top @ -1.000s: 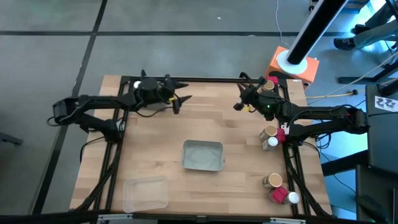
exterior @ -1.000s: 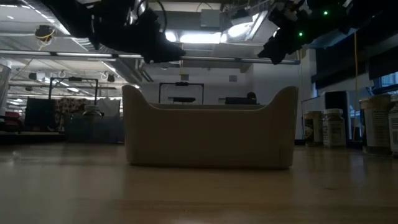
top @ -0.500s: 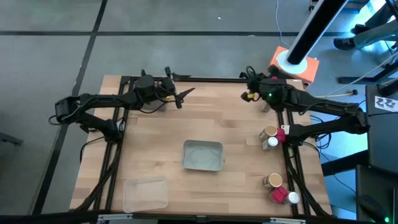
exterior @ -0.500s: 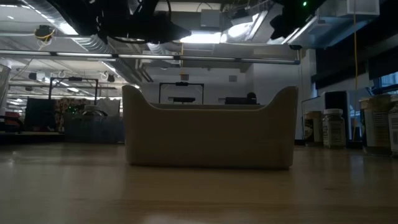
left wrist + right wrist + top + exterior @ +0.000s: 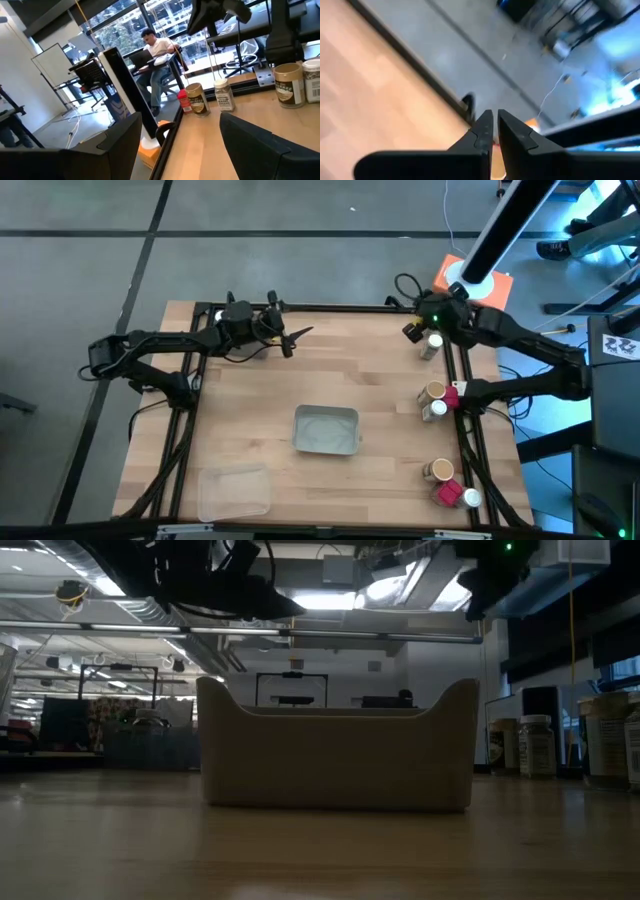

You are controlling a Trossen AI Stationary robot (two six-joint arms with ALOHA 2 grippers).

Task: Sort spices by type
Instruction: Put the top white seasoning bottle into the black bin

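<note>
The spices stand along the table's right edge. A tan-lidded jar, a white-capped jar (image 5: 430, 345) and a red box are at the far end. A tan-lidded jar (image 5: 432, 392), a white-capped jar (image 5: 438, 410) and a red box (image 5: 453, 392) stand at the middle. Another tan-lidded jar (image 5: 440, 470), a red box (image 5: 447, 493) and a white cap (image 5: 470, 498) are at the near end. My right gripper (image 5: 408, 332) hangs shut and empty (image 5: 495, 125) above the far right corner, beside the far jars. My left gripper (image 5: 290, 338) stays open, level, above the far left of the table, pointing toward the jars (image 5: 195, 100).
A grey tray (image 5: 326, 430) sits at the table's middle and fills the centre of the low view (image 5: 338, 755). A clear tray (image 5: 233, 492) lies at the near left. An orange base with a pole (image 5: 472, 280) stands just beyond the far right corner. A person sits in the room beyond (image 5: 155, 47).
My right gripper has risen and drawn back toward the table's far right corner, tipping and turning as it went, and has stayed shut. My left gripper has rolled a little about its own pointing line and has otherwise kept its place.
</note>
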